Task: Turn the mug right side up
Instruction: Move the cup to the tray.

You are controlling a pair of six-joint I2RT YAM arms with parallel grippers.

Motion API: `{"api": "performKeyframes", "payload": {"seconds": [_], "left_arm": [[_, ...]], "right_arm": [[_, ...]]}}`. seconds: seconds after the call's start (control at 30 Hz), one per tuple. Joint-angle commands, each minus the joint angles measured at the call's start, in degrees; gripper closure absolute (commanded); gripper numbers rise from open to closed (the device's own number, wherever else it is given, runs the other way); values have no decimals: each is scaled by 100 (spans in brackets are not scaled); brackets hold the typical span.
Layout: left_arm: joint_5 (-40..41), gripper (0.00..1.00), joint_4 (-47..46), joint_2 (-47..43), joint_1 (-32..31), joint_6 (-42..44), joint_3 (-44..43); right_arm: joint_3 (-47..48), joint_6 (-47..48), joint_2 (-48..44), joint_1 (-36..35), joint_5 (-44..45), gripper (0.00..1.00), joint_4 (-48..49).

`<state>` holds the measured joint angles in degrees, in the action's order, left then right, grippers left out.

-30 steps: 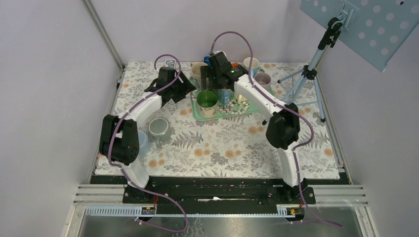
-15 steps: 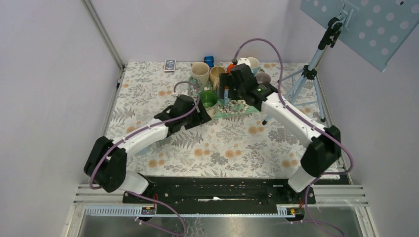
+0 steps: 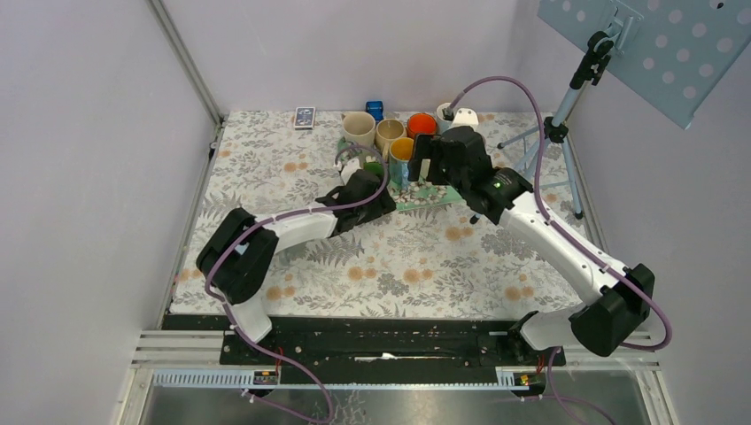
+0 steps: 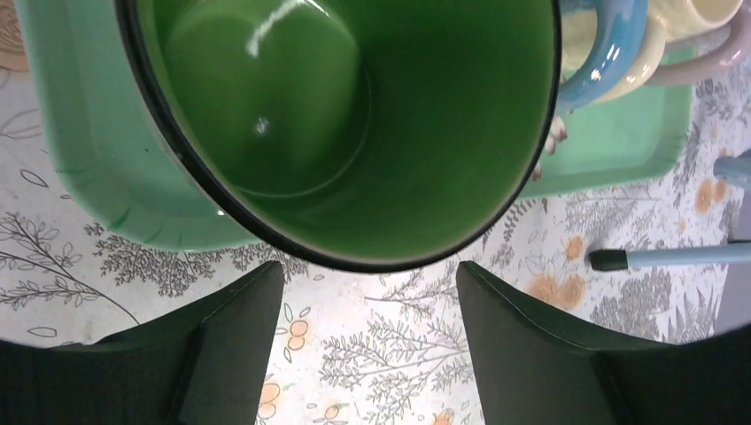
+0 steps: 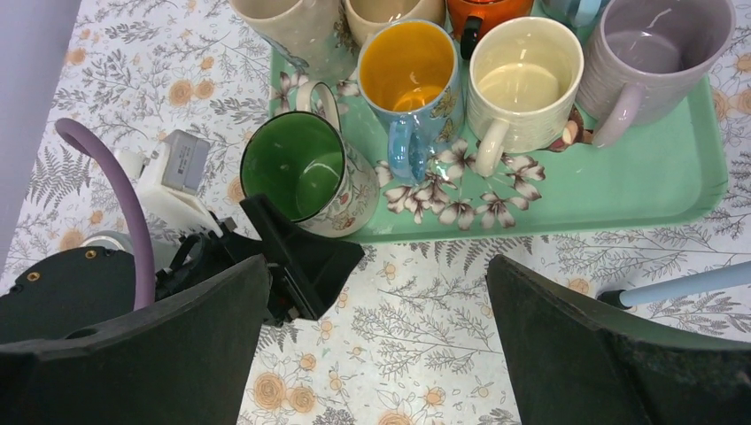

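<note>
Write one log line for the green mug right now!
green mug: mouth up, on tray | left pincer: open, at mug, no grip | right pincer: open, over tray

Desk (image 3: 398, 257): flowered cloth on top.
Tray (image 5: 655, 177): far middle, flat on the cloth.
Tripod (image 3: 549, 133): far right.
Blue box (image 3: 375, 109), patterned pack (image 3: 305, 116): far edge.

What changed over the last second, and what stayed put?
The left arm moved a short way from the tray's left end over to the green mug at the tray's near-left corner. The left gripper is open with its fingers beside the mug. The right gripper, open and empty, drew back from the other mugs toward the near right. Tray and those mugs look unmoved.
</note>
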<state>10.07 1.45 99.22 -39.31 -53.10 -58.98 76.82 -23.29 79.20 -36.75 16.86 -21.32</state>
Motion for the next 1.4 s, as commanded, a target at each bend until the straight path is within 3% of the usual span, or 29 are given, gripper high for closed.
{"api": "performKeyframes", "payload": {"seconds": [0.0,0.63,1.37], "left_arm": [[681,24,-348,83,-8,-161,-346],[592,25,-22,102,987,374,-357],[328,32,4,310,1443,741,-728]], "right_arm": [[-131,-87,-281,15,-27,0,187],[-211,-170,-188,17,-370,0,288],[-265,-216,-106,10,-548,0,337]]}}
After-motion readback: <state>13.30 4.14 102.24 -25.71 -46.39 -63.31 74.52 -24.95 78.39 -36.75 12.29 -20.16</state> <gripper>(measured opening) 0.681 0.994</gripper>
